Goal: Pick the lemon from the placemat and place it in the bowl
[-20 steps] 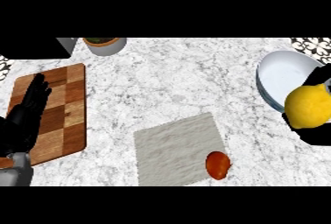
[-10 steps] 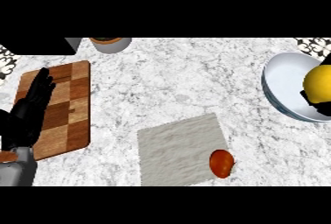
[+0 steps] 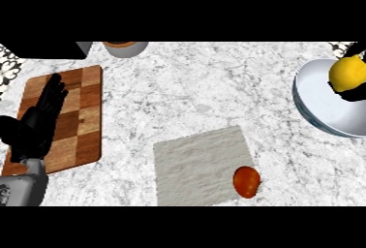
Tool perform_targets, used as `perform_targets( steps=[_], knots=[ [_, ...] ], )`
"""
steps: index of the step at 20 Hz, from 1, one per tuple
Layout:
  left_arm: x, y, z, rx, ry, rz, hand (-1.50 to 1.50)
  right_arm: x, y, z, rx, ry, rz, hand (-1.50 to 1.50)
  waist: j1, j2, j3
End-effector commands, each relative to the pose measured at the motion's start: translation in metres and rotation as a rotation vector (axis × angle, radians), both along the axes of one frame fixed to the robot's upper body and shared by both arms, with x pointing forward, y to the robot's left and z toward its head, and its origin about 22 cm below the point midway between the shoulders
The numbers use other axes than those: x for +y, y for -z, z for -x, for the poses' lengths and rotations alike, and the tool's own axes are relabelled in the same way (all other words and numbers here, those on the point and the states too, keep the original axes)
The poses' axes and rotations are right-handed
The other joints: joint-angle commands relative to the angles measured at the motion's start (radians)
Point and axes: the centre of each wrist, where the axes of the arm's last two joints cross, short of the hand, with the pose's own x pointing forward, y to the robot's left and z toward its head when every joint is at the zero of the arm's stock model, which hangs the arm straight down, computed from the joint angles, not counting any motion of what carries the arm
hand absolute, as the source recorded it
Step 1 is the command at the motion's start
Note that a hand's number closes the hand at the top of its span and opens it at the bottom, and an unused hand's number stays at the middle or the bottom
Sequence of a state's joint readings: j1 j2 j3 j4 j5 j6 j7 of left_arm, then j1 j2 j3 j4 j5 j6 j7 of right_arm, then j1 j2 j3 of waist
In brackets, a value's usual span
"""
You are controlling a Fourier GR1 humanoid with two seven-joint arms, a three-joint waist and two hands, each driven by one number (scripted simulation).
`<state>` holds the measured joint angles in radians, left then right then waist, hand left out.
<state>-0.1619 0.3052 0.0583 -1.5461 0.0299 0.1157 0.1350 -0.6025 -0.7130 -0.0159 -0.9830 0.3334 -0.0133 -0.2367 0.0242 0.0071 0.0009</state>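
Note:
The yellow lemon (image 3: 347,72) hangs over the white bowl (image 3: 323,109) at the right edge of the head view. My right hand (image 3: 352,95) is shut on it; only dark fingers show above and below the fruit, the rest is cut off by the frame. The grey placemat (image 3: 200,167) lies at the lower middle of the marble counter, and the lemon is off it. My left hand (image 3: 39,121) rests open, fingers up, over the wooden cutting board (image 3: 80,116) at the left.
A small orange-red fruit (image 3: 247,181) sits at the placemat's right lower edge. A plant pot with a brown rim stands at the top, beside a black object (image 3: 43,49) in the top left corner.
My right hand has carried the lemon up and away from beside the bowl to above its inside. The left hand has stayed in place.

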Motion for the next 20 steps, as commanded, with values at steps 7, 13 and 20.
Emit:
perform_targets(
  steps=[7, 13, 20],
  knots=[
    [0.001, -0.005, -0.013, -0.027, 0.020, -0.003, 0.00, -0.030, 0.051, -0.015, 0.344, 0.147, 0.097, -1.50, 0.024, 0.011, 0.001],
    [-0.020, -0.008, -0.010, -0.009, 0.024, 0.011, 0.00, -0.056, 0.062, -0.005, 0.315, -0.009, -0.027, -1.50, 0.030, 0.012, 0.004],
    [-0.003, 0.002, -0.003, -0.004, 0.011, -0.006, 0.00, -0.070, 0.038, -0.010, 0.079, -0.035, -0.622, -1.50, 0.012, 0.009, 0.005]
  ],
)
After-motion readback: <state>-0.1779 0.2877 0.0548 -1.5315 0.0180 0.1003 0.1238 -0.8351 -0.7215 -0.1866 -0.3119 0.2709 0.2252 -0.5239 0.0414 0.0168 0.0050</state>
